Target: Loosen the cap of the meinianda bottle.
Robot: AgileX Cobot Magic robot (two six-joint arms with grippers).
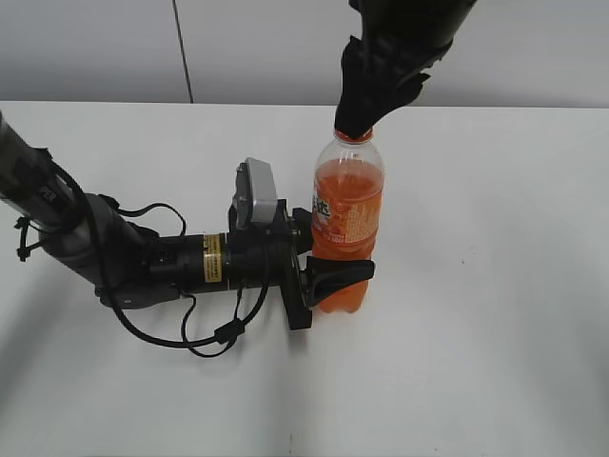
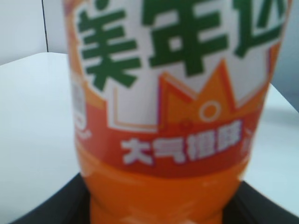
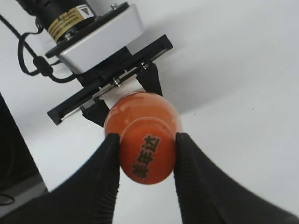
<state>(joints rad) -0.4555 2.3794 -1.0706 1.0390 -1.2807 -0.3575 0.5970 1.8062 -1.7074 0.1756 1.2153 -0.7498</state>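
Right end effector [image 3: 145, 161] clamped from above on the cap [image 3: 147, 157], one black finger [image 3: 105, 177] pressed to each side of it. Left end effector [image 1: 328, 276] closed around the waisted lower body of the meinianda bottle [image 1: 347, 214], bracing it upright. Bottle standing near the middle of the white counter [image 1: 495, 286], somewhat nearer the near edge than the far one.

Judged step: both grips set, twist itself now in hand. Next move likely a turn of the right wrist about the bottle's axis, firm squeeze on the ribbed cap, left hold kept tight so the body does not spin along.

Writing: three dark characters on the cap top, matching the large green 美年达 on the label in the left wrist view; smaller white characters on the red band below, too blurred to read fully. Yellow sticker on the left arm, illegible.
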